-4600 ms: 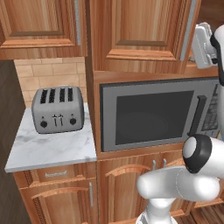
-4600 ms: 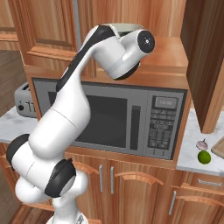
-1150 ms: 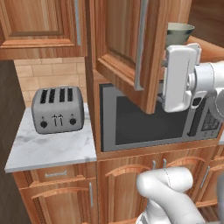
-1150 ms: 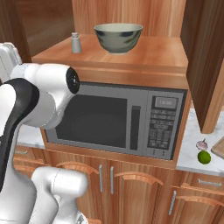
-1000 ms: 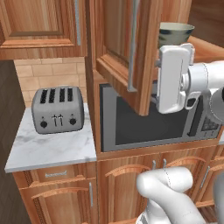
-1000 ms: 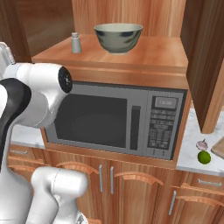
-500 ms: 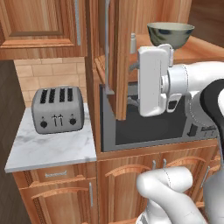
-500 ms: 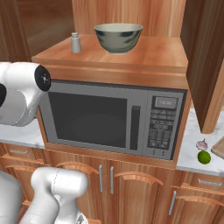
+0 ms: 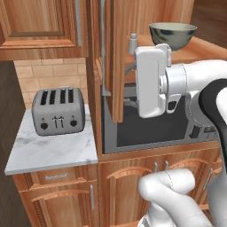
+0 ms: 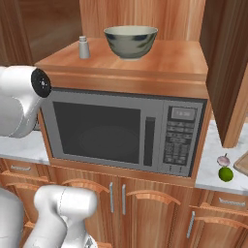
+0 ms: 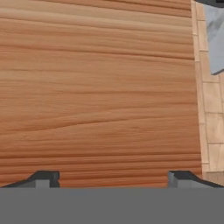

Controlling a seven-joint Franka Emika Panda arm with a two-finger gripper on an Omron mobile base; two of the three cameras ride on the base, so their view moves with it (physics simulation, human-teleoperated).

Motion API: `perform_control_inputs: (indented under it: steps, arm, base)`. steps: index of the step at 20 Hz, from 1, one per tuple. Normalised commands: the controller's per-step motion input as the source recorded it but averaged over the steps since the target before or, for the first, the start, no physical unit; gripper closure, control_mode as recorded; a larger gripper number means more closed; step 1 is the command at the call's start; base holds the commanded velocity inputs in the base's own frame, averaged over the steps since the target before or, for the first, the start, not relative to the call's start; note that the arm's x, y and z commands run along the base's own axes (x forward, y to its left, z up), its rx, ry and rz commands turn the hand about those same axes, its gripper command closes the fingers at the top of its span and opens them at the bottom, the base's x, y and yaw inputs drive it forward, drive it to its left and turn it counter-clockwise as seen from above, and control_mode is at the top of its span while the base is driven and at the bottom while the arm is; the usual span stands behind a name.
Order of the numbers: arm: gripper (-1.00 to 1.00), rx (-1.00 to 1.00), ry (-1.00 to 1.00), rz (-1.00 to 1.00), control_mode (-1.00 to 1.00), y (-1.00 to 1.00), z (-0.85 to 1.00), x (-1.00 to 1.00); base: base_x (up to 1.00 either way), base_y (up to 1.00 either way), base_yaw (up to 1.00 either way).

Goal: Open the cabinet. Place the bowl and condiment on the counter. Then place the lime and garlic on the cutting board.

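The cabinet [image 9: 116,57] above the microwave [image 10: 123,133] stands swung wide, its door edge-on just left of the microwave and its long grey handle facing away toward the toaster side. The marble desk [image 10: 213,167] runs to the microwave's right, and the corner of the cutting board [image 10: 242,163] shows at its far end. On the shelf directly on top of the microwave sits the bowl [image 10: 131,41], dark outside, pale within, upright; it looks rigid, smooth and probably breakable, so I would judge the rim the place to pinch, one finger inside, one outside. Left of the bowl, well apart on the same shelf, stands the condiment [image 10: 84,47], small, light and tippy, best taken around its body below the cap. Right of the microwave on the desk lie the lime [image 10: 224,174] and, touching or just behind it, the garlic [image 10: 223,160], both round and liable to roll. The end effector [image 11: 113,177] faces the door's wood with fingers spread wide, holding nothing.
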Motion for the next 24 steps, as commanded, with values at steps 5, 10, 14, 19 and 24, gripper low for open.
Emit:
perform_control_inputs:
  steps: [5,10,14,19,24]
  arm:
    - [-1.00,-0.03,0.00,0.00,-1.00,0.24,-0.14,0.18]
    - [-1.00,0.00,0.00,0.00,-1.00,0.09,-0.02,0.04]
    - [-1.00,0.00,-0.05,-0.03,-1.00,-0.08,0.00,0.00]
    - [-1.00,0.00,-0.07,-0.02,-1.00,-0.13,0.00,0.00]
    - [-1.00,0.00,-0.05,-0.02,-1.00,-0.22,0.00,0.02]
  base:
    - [0.00,0.00,0.00]
    - [0.00,0.00,0.00]
    - [0.00,0.00,0.00]
    - [0.00,0.00,0.00]
    - [0.00,0.00,0.00]
